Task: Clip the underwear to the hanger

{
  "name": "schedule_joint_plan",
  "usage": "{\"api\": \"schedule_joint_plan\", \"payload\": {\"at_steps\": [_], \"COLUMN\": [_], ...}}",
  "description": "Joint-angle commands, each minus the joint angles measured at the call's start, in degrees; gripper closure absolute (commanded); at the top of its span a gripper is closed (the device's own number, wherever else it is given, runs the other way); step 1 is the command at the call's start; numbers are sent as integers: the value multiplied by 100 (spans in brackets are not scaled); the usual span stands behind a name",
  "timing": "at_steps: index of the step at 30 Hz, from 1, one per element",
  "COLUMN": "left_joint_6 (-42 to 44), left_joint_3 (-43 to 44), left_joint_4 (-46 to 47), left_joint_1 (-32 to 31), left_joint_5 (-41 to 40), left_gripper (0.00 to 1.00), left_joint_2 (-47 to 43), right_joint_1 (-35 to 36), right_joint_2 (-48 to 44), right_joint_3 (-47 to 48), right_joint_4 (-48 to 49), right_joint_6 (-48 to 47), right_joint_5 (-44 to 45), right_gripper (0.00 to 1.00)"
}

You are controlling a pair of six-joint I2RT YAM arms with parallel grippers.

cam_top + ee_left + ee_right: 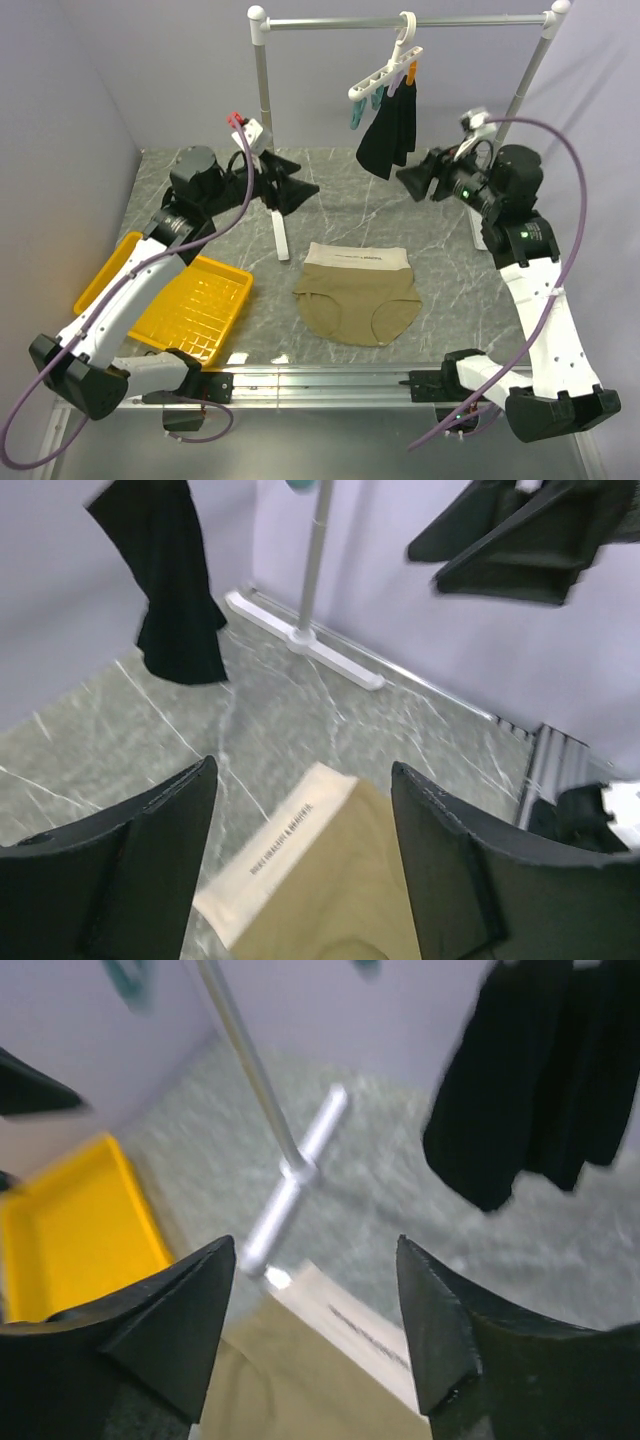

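The tan underwear point(358, 296) lies flat on the table's middle, its cream waistband toward the back. It also shows in the left wrist view point(330, 880) and the right wrist view point(330, 1370). The white hanger point(385, 72) with small coloured clips hangs from the silver rail, and a black garment point(388, 132) is clipped to it. My left gripper point(298, 187) is open and empty, raised left of the underwear. My right gripper point(412, 178) is open and empty, raised right of it, below the black garment.
A yellow tray point(190, 305) sits at the left front. The silver rail point(400, 20) stands on two posts with white feet point(281, 238) at the back. Walls enclose the table's left and back.
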Motion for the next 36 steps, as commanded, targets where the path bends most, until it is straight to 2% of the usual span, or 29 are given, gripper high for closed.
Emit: {"api": "schedule_joint_plan", "payload": {"at_steps": [1,3,11,19,22,29,32,36], "left_joint_6": [34,34,-291,-212,-203,-388,-458,-493], "left_joint_3": [465,571,1178,2012,2223,1996,1785,1338], "left_joint_4": [301,407,978,1119,1093,1461,1751,2217], "left_joint_1": [16,16,-80,-388,-519,-555,-529,-458], "left_joint_5": [-292,-284,-441,-776,-776,-645,-417,-231], "left_gripper": [23,20,20,21,22,23,23,22], "left_joint_2": [322,428,1113,1729,1887,1940,1940,1923], "right_joint_1": [-34,-8,265,520,520,371,283,81], "right_joint_2": [169,318,855,1277,1374,1365,1452,1637], "right_joint_3": [617,750,1155,1515,1656,1402,1252,1269], "right_joint_4": [931,1178,2084,2409,2366,2409,2708,3015], "right_joint_6": [1092,1663,2736,3028,2931,1808,1184,796], "right_joint_5": [-205,-267,-47,6,93,594,376,-64], "right_gripper": [26,21,16,16,16,23,24,25]}}
